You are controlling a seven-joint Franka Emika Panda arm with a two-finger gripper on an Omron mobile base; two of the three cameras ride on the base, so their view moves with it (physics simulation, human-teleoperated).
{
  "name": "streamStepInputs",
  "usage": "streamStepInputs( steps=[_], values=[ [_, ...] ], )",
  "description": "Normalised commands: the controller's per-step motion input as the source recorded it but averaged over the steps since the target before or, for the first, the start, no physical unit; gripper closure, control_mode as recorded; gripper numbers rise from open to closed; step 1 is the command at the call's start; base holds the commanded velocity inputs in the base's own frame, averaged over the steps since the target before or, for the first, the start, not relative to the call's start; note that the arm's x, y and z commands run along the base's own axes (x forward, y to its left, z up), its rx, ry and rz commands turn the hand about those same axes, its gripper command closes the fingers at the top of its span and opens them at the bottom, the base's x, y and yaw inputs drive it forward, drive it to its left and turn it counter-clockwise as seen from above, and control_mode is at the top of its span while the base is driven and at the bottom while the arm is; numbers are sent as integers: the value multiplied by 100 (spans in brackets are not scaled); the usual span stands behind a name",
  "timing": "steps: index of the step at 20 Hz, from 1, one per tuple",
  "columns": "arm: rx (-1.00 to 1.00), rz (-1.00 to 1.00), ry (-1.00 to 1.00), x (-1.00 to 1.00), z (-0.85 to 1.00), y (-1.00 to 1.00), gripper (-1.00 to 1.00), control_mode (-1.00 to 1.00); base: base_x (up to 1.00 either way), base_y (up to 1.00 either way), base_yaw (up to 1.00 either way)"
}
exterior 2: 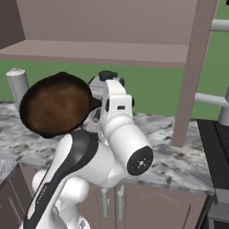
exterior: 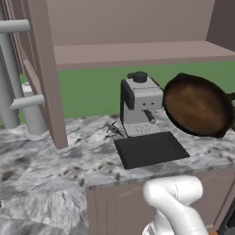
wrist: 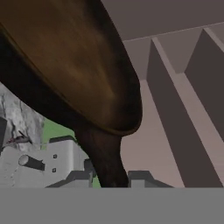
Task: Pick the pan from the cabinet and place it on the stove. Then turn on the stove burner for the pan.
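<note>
One white robot arm's two-finger gripper [wrist: 109,177] clamps narrowly on the handle of a round dark brown frying pan [exterior: 198,105], held tilted in the air above the grey marble counter [exterior: 69,160], beside the grey-and-black coffee machine [exterior: 140,105], before the open mauve-brown wall cabinet [exterior: 137,32].

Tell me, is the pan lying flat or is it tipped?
Tipped: the pan hangs in the air, its inside facing the camera, beside the coffee machine.
</note>
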Motion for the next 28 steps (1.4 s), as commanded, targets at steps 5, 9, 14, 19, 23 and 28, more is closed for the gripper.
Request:
streamStepInputs(
  steps=[5,9,14,19,23,28],
  values=[
    [0,0,0,0,0,0,100,-100,0,0,0],
    [0,0,-6,-13,0,0,100,-100,0,0,0],
    [0,0,-11,-39,-4,0,100,-100,0,0,0],
    [0,0,0,0,0,0,100,100,-66,1,-4],
    [0,0,0,0,0,0,100,100,-69,0,-5],
    [0,0,0,0,0,0,100,100,-67,-6,-7]
  ],
)
